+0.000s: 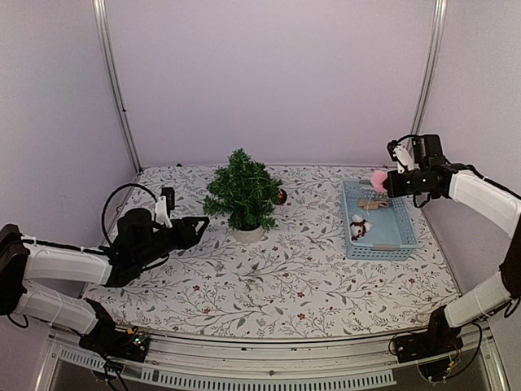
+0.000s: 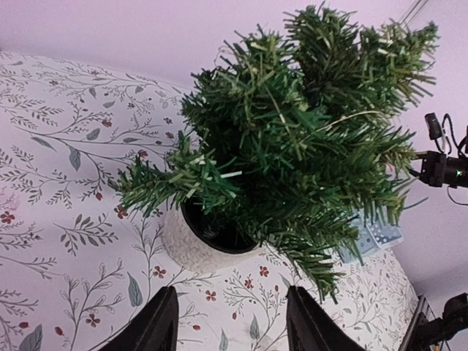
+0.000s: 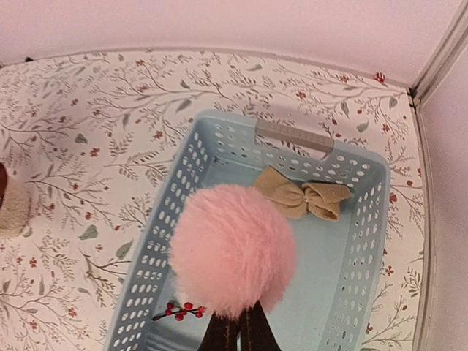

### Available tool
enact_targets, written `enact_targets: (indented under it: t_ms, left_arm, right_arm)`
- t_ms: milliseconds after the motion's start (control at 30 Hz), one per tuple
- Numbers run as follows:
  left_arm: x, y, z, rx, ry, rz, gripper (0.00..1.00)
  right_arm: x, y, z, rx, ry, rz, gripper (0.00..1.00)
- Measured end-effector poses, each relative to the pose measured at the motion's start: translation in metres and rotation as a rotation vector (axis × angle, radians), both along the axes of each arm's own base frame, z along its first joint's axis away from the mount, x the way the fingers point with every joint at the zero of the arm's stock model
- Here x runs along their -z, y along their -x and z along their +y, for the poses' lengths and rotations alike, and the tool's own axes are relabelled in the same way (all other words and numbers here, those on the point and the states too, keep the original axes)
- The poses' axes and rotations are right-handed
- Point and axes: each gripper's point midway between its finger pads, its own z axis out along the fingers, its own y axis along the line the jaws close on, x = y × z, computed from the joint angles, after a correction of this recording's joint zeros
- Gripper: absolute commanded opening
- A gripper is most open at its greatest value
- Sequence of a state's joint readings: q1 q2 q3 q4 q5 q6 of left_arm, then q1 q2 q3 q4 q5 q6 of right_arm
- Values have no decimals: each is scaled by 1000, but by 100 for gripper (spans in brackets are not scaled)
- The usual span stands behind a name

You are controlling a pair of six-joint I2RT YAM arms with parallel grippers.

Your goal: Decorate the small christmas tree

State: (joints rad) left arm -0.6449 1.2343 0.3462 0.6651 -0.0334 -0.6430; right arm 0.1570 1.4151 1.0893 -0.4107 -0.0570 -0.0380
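Observation:
The small christmas tree (image 1: 242, 191) stands in its white pot (image 1: 248, 235) mid-table, and fills the left wrist view (image 2: 307, 139). My left gripper (image 1: 198, 226) is open and empty, level with the branches at the tree's left, just short of the pot (image 2: 191, 245). My right gripper (image 1: 389, 184) is shut on a fluffy pink pom-pom (image 1: 378, 179), held above the far end of the light blue basket (image 1: 407, 240). In the right wrist view the pom-pom (image 3: 232, 248) hides the fingertips (image 3: 241, 333).
In the basket (image 3: 186, 172) lie a tan bow (image 3: 301, 194), a red berry sprig (image 3: 179, 311) and a small white ornament (image 1: 359, 227). A dark round ornament (image 1: 281, 196) lies on the cloth right of the tree. Cage posts stand at the back corners.

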Motion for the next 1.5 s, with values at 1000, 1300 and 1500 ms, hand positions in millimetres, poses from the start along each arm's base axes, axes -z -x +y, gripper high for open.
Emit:
enact_targets:
  t_ms: [1000,1300,1500]
  left_arm:
    - [-37,102,-81,428,-166,-458,47]
    - [-50,113,-116,473,-154,-568,46]
    - [-68,104,-126,421,-91,-614,45]
  right_arm:
    - [-153,147,239,-796,-600,-311,0]
    - [-143,169,286,-885,-642,-266,0]
    - [-145,177,303,-919,-674,-264,0]
